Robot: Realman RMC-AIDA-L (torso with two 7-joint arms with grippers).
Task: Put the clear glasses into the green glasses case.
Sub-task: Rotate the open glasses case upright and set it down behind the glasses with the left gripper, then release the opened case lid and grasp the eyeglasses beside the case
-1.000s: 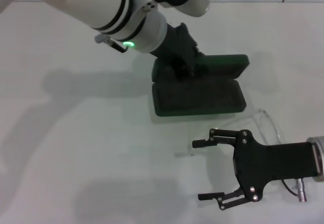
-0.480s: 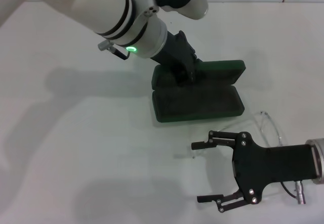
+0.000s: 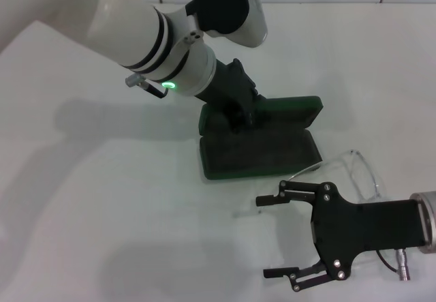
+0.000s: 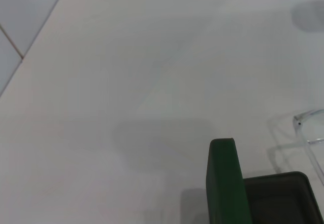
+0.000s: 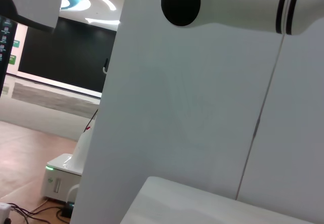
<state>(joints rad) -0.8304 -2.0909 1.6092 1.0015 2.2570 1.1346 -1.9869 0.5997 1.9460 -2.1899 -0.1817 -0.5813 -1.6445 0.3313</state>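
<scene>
The green glasses case (image 3: 262, 153) lies open at the table's middle, dark lining up, its lid (image 3: 293, 108) raised behind it. My left gripper (image 3: 240, 114) is down on the lid's left part and holds it; its fingers are hidden by the wrist. In the left wrist view the lid's green edge (image 4: 223, 183) stands beside the case (image 4: 278, 198). The clear glasses (image 3: 360, 172) rest on the table to the right of the case, and also show as glasses (image 4: 309, 128) in the left wrist view. My right gripper (image 3: 263, 236) hovers open in front of the case, left of the glasses, holding nothing.
The white table (image 3: 102, 213) stretches to the left and front. A tiled wall runs along the far edge. A cable with a metal plug (image 3: 402, 261) hangs at my right wrist. The right wrist view shows a wall, the left arm (image 5: 243, 1) and part of the room beyond.
My left arm has moved down, and the case has moved along with it. My right gripper has drifted slightly nearer, still open.
</scene>
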